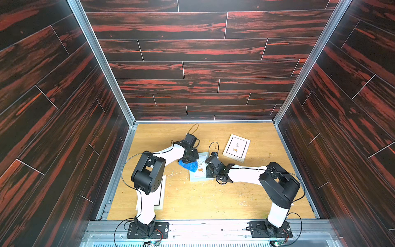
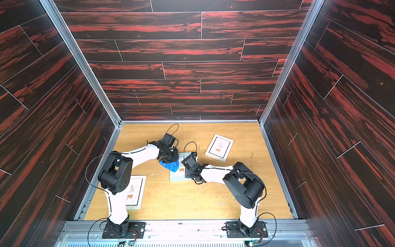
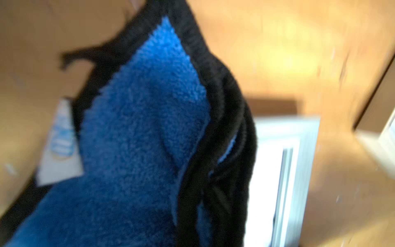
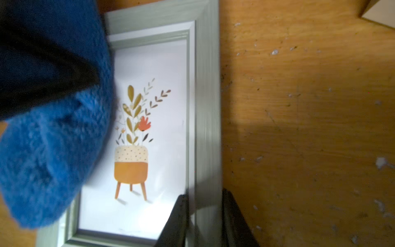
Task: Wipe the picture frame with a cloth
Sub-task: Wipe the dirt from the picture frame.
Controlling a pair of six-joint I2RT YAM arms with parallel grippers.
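Cloth first: your left gripper [image 1: 188, 159] is pinched tight on the bright blue fluffy microfibre cloth [image 1: 189, 166] with black edging, which hangs over the 10 o'clock corner of the grey-green rectangular picture frame [image 4: 205, 107] at the centre of the scuffed light wooden table [image 1: 213, 198]. That frame holds a potted-plant print [image 4: 131, 169] (partly covered). Your right gripper [image 4: 205, 222] clamps its 3 o'clock rail. A cream picture frame [image 1: 236, 149] lies at 1 o'clock, a second cream frame [image 2: 134, 192] at 8 o'clock. Dark red-streaked plank-pattern walls [image 1: 192, 53] enclose everything.

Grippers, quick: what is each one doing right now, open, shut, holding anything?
Left gripper: shut, holding the cloth.
Right gripper: fingers closed on the picture frame, at its border.
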